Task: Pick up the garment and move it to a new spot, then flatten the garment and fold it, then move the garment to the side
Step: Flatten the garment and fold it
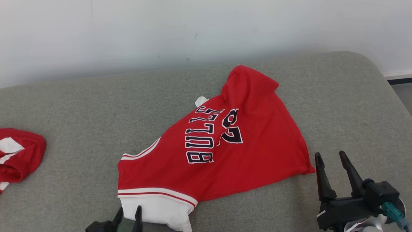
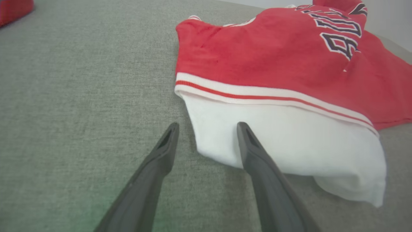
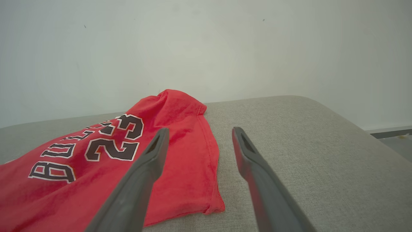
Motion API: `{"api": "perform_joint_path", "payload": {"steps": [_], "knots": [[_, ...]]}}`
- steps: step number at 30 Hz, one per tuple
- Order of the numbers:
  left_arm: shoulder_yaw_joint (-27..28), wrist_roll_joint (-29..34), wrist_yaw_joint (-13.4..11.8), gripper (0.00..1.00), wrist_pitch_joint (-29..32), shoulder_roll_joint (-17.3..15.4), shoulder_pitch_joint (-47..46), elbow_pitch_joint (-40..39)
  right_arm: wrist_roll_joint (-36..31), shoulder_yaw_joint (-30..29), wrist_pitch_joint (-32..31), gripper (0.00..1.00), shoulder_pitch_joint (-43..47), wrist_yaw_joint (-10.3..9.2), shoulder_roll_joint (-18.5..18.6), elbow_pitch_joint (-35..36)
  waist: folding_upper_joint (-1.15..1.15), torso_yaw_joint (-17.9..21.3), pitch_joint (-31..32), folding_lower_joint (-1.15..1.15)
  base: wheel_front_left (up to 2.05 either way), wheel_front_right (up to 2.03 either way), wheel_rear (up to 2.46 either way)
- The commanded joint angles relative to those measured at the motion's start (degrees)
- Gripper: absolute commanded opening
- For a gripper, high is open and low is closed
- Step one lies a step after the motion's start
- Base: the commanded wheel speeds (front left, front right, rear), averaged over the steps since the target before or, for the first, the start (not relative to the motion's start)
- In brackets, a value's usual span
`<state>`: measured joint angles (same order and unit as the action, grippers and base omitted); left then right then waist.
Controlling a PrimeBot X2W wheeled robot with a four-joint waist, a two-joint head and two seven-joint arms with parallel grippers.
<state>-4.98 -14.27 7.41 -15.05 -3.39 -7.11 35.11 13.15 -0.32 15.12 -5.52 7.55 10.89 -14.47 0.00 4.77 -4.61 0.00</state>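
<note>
The garment (image 1: 244, 151), a red jersey, lies rumpled on the grey cushion (image 1: 80, 106), so I judge that flattening, folding and setting aside are all left to do. The left wrist view shows the left gripper (image 2: 207, 125) spread and empty, straddling the white sleeve (image 2: 289, 145) edge. The head view adds the right gripper (image 1: 330, 154), wide open beside the hem corner, and a second red garment (image 1: 19, 154) well apart.

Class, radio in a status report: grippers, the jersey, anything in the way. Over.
Left gripper open, astride white edge of jersey. Right gripper open, empty, beside its hem corner. Lies rumpled, unfolded. Second red garment far left, well apart.
</note>
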Motion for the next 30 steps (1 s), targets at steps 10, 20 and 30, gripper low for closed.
{"api": "perform_joint_path", "payload": {"steps": [10,20,30], "knots": [[-3.7,-2.3,0.0,0.00,-0.2,-2.2,1.1,-7.2,0.6,-1.9,0.0,1.00,3.3,-0.13,-0.8,0.7,0.00,-5.5,2.2,0.00,0.00,0.00,0.00],[-7.7,-0.9,-0.2,0.00,1.9,-4.7,9.8,-19.8,0.7,-2.2,0.0,1.00,3.8,-0.13,-1.4,0.5,0.00,-12.8,1.5,0.00,0.00,0.00,0.00],[-8.1,-2.2,-0.8,0.00,3.0,-4.6,9.6,-22.5,0.3,-1.3,0.0,1.00,1.8,-0.13,-1.2,-0.9,0.00,-11.0,-0.1,0.00,0.00,0.00,0.00]]}}
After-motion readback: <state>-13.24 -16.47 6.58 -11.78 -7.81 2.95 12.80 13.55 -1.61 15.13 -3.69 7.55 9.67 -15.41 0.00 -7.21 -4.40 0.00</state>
